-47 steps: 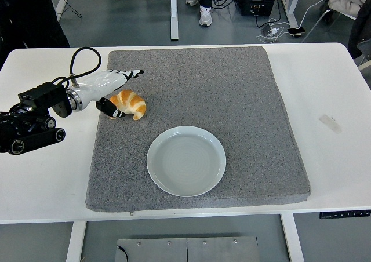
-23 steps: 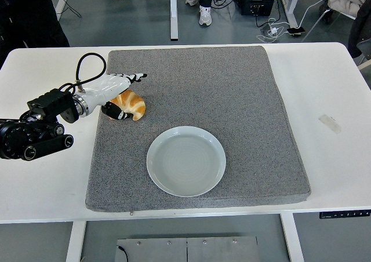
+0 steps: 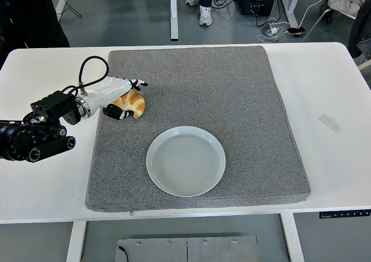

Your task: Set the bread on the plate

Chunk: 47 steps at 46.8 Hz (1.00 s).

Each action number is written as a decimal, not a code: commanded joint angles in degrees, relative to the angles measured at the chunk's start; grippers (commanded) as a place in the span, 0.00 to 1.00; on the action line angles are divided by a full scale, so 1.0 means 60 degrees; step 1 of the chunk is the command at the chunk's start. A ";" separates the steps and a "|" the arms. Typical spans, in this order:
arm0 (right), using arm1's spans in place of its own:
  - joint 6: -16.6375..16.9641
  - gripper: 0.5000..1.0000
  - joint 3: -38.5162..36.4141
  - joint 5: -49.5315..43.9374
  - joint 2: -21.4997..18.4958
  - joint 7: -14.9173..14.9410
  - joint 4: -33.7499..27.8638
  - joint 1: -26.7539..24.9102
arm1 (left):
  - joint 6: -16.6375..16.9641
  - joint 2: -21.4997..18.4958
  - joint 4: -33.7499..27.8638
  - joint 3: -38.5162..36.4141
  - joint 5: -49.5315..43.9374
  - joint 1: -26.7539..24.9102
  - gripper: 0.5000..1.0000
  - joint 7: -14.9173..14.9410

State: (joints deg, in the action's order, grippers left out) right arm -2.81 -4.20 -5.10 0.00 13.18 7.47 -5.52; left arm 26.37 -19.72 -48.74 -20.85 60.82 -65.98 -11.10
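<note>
We work at a white table (image 3: 324, 76) partly covered by a grey mat (image 3: 232, 94), and on the near middle of that mat sits the round white plate (image 3: 186, 160), bare. Our left arm (image 3: 35, 137) comes in from the left edge and reaches over the mat's left border; the right arm is out of view, so the left is the only one within reach of the job.

The left hand (image 3: 116, 94) lies over the bread (image 3: 132, 104), a small golden croissant resting on the mat near its left edge, up and to the left of the plate and well apart from it. Our fingers (image 3: 136, 83) stretch across its far side while the thumb (image 3: 117, 113) curls in on its near side, so the croissant sits between them, toward the fingertip end of the hand. We judge the hand to be closing round it, with contact on both sides, though we cannot tell whether the grip is firm. The croissant's long axis runs roughly from upper left to lower right, across the line of the hand.

From here the plate lies down and to the right, so the carry should go that way.
</note>
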 commanded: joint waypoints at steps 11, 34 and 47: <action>-0.0001 1.00 0.0012 0.0000 0.0000 0.0000 0.0000 -0.0002 | -0.0001 0.0064 0.0038 0.0003 -0.0014 0.0010 0.34 -0.0229; -0.0001 1.00 -0.0003 0.0000 0.0000 0.0000 0.0000 -0.0002 | -0.0089 0.0064 0.0052 -0.0012 -0.0014 0.0025 0.00 -0.0303; -0.0015 1.00 0.0012 0.0000 0.0000 0.0000 0.0000 -0.0002 | -0.0103 -0.0054 0.0023 0.0091 -0.0029 -0.0194 0.00 -0.0303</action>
State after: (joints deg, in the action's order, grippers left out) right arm -2.81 -4.19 -5.10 0.00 13.18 7.47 -5.52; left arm 25.74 -19.95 -48.54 -20.55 60.65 -66.65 -12.93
